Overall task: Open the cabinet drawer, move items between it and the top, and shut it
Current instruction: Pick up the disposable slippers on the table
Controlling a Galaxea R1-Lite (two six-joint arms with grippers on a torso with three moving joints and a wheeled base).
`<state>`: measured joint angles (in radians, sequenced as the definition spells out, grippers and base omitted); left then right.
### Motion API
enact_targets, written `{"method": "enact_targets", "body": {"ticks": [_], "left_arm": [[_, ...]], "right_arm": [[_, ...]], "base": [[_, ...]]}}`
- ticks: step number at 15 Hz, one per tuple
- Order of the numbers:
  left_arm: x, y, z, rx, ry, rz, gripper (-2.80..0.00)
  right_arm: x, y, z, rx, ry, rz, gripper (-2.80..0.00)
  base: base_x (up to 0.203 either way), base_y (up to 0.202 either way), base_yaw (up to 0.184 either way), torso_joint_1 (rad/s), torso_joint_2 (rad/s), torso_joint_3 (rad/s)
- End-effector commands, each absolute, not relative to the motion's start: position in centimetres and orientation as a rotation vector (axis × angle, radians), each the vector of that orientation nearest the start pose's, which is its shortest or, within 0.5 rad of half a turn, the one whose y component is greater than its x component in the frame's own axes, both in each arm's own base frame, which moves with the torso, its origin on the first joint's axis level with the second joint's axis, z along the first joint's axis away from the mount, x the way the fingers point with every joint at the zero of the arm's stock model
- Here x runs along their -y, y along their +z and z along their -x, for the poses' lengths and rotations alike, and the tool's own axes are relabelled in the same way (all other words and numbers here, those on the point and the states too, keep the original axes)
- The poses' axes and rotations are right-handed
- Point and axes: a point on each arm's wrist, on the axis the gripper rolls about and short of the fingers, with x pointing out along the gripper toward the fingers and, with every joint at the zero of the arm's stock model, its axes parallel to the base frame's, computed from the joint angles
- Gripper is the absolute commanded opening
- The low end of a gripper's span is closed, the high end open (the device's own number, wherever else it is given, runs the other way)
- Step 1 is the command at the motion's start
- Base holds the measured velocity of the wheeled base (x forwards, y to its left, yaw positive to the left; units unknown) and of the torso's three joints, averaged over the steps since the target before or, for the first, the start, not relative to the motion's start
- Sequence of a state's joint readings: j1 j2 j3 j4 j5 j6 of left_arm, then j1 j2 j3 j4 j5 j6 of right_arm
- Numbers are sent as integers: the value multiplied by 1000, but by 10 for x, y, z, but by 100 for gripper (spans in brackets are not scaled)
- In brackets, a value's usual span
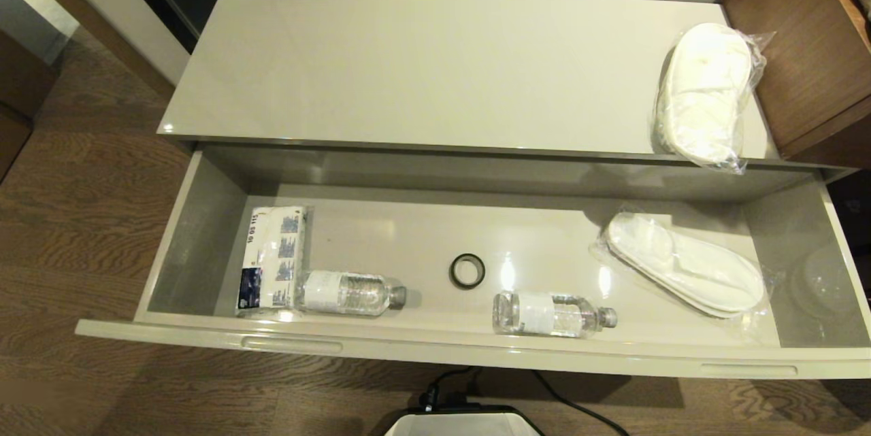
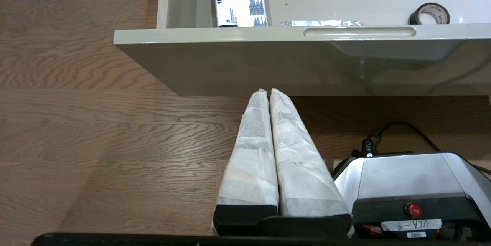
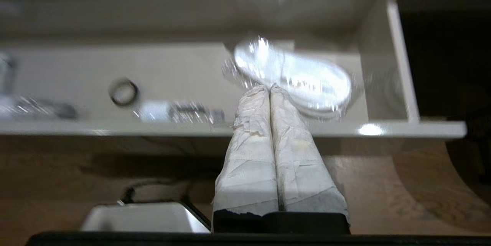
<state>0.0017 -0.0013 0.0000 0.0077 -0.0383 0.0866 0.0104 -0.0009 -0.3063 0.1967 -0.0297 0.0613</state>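
A glossy cream-beige cabinet top (image 1: 422,69) spans the width of a low unit standing on a brown wood-grain plank floor (image 1: 88,218), with a pale wall behind it and a brown wooden desk unit (image 1: 803,62) butting against its right end. One pair of flat white slippers sealed in crinkled clear plastic (image 1: 704,92) lies at the top's right end, its wrapper overhanging the front edge.

Below, the wide, shallow glossy beige-grey cabinet drawer (image 1: 204,239) stands pulled fully out, two slim recessed handle slots in its long front panel. Inside, from the left: a white-and-blue printed tissue pack (image 1: 272,259); just beside it a small clear water bottle with a grey cap and white label (image 1: 350,293), lying on its side near the front wall; a small black ring of tape (image 1: 467,271) near the middle; a second clear water bottle (image 1: 552,314), also on its side; and a second plastic-wrapped pair of white slippers (image 1: 684,266) lying at an angle toward the right end.

The left gripper (image 2: 267,91), its long fingers wrapped in white tape and pressed together, empty, hangs over the floor before the drawer front. The right gripper (image 3: 269,88), likewise clenched on nothing, points toward the drawer's slipper pair in a blurred view. The robot's grey base (image 2: 406,177) sits near the drawer front.
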Motion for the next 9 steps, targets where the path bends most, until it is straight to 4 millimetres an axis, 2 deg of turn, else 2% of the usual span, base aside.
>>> {"method": "enact_targets", "body": {"ticks": [1, 2, 4, 6, 7, 9], "left_arm": [[1, 75, 23, -6, -37, -87, -280], [1, 75, 23, -6, -37, -87, -280], [1, 75, 23, -6, -36, -87, -280], [1, 75, 23, -6, -37, -87, -280], [1, 75, 23, -6, -37, -87, -280], [1, 75, 23, -6, -37, -87, -280]], "right_arm": [[2, 175, 98, 165, -5, -78, -280], [1, 193, 110, 183, -4, -83, -280], [0, 237, 104, 140, -18, -143, -280], [0, 282, 67, -2, -57, -216, -280], [0, 295, 41, -101, -84, -244, -280], [2, 303, -11, -297, -130, -289, -280]], "base": [[0, 0, 0, 0, 0, 0], [0, 0, 0, 0, 0, 0], [0, 0, 0, 0, 0, 0], [0, 0, 0, 0, 0, 0], [0, 0, 0, 0, 0, 0], [0, 0, 0, 0, 0, 0]]}}
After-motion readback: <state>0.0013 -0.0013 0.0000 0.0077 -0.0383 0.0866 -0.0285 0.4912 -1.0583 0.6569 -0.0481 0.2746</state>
